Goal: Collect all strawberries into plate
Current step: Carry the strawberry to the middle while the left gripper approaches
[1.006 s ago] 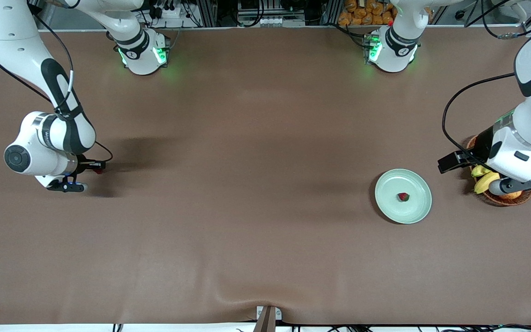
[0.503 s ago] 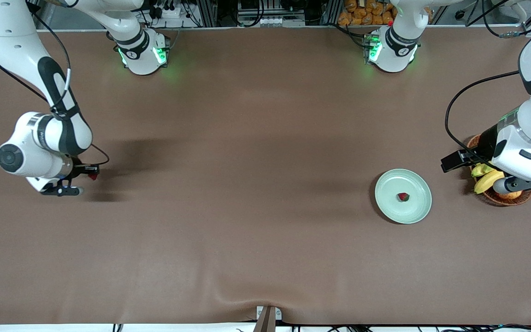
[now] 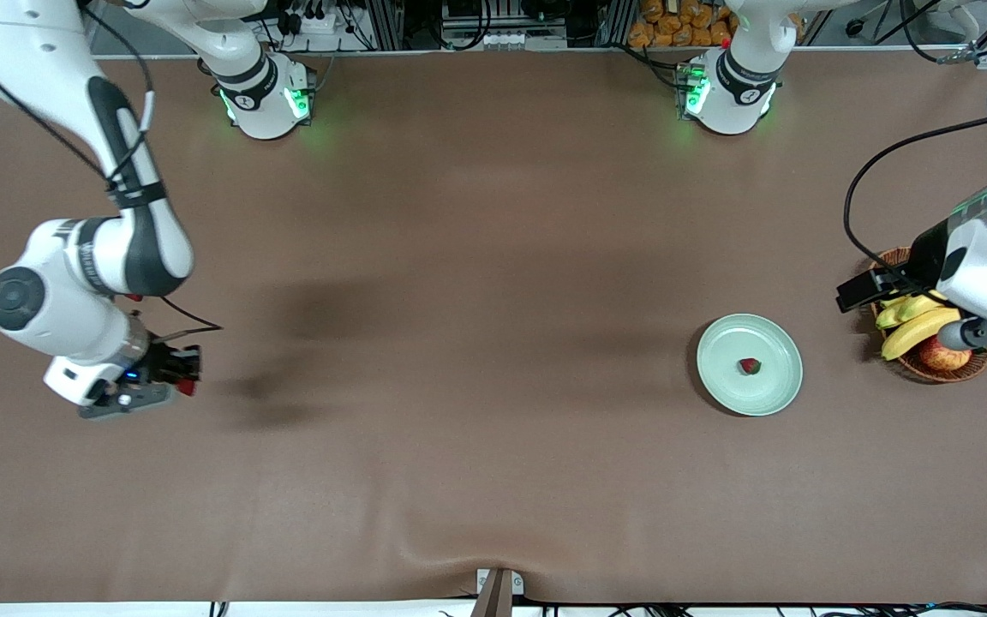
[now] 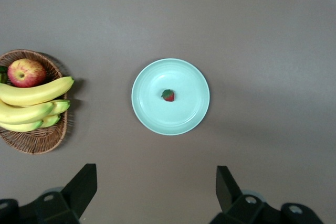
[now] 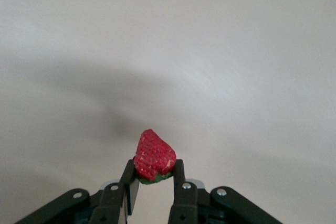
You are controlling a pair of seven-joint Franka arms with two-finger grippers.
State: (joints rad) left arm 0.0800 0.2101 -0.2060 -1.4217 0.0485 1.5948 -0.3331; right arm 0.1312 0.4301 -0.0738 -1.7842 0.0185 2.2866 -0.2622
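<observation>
While the right pincer hangs above the bare brown tabletop at the right arm's end, it is clenched on a strawberry, gripped at its green cap with the red tip pointing out past the fingertips. A second strawberry lies near the middle of the mint-green plate, toward the left arm's end. Just beside the plate, closer to that end, sits a wicker basket holding bananas and an apple. Above the tabletop near the basket, the left pincer waits with fingers spread wide, holding nothing. Open tabletop separates the carried berry from the plate.
</observation>
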